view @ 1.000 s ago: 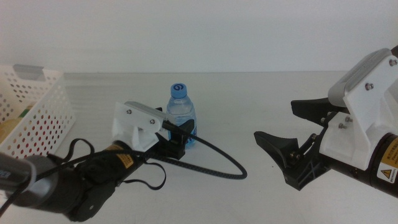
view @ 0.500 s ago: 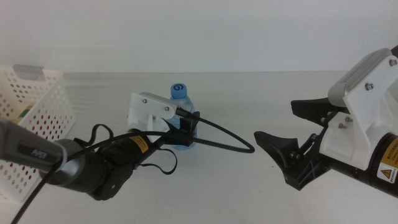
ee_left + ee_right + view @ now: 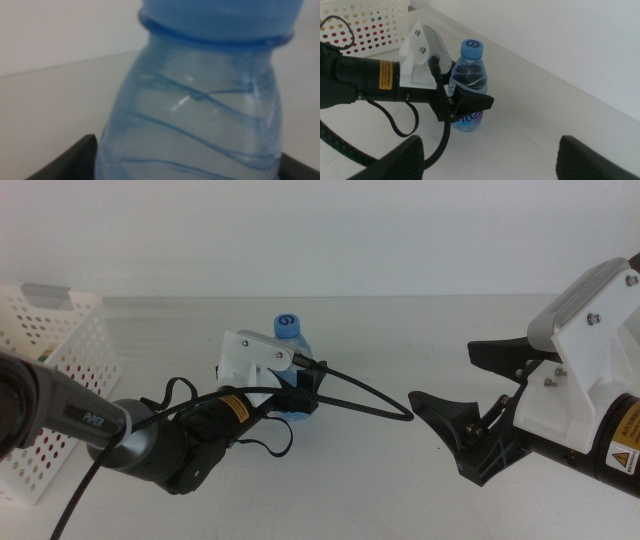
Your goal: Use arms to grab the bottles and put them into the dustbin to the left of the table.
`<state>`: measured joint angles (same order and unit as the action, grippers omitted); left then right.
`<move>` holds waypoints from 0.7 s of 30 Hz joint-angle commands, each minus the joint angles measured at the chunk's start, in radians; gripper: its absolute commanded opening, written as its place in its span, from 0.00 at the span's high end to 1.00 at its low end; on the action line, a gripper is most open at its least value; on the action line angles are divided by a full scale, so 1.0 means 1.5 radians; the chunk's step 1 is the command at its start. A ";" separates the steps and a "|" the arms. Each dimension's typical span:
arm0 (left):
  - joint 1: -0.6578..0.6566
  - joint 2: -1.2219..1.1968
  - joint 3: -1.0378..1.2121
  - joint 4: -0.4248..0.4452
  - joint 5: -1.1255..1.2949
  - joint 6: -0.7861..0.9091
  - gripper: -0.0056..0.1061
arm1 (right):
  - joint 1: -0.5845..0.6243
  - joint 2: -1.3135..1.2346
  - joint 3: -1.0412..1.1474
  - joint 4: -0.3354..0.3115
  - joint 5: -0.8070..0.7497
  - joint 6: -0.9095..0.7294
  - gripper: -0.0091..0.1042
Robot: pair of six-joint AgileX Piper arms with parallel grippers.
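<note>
A small clear water bottle (image 3: 289,338) with a blue cap stands upright mid-table. My left gripper (image 3: 298,392) reaches in from the left, open, with its black jaws on either side of the bottle's lower body. In the left wrist view the bottle (image 3: 200,110) fills the picture between the two jaw tips. From the right wrist I see the same bottle (image 3: 469,75) with the left gripper (image 3: 466,104) around it. My right gripper (image 3: 470,392) hangs open at the right, well apart from the bottle. The white perforated dustbin (image 3: 55,370) stands at the left edge.
A black cable (image 3: 370,402) loops from the left gripper over the table to the bottle's right. Red and yellow shapes show through the dustbin's holes (image 3: 367,22). A pale wall closes off the table's far edge.
My left gripper has moved forward and to the right, from beside the bottle to having its jaws around it. The bottle and the right arm have not moved.
</note>
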<state>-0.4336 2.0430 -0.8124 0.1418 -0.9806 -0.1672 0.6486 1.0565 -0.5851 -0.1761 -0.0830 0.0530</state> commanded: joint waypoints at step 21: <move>-0.004 -0.244 0.038 0.027 0.198 -0.016 0.99 | 0.000 -0.012 -0.015 -0.006 -0.046 -0.007 0.24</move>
<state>-0.4339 1.7811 -0.7358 0.1967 -0.6087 -0.1709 0.6486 1.0565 -0.5851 -0.1761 -0.0830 0.0530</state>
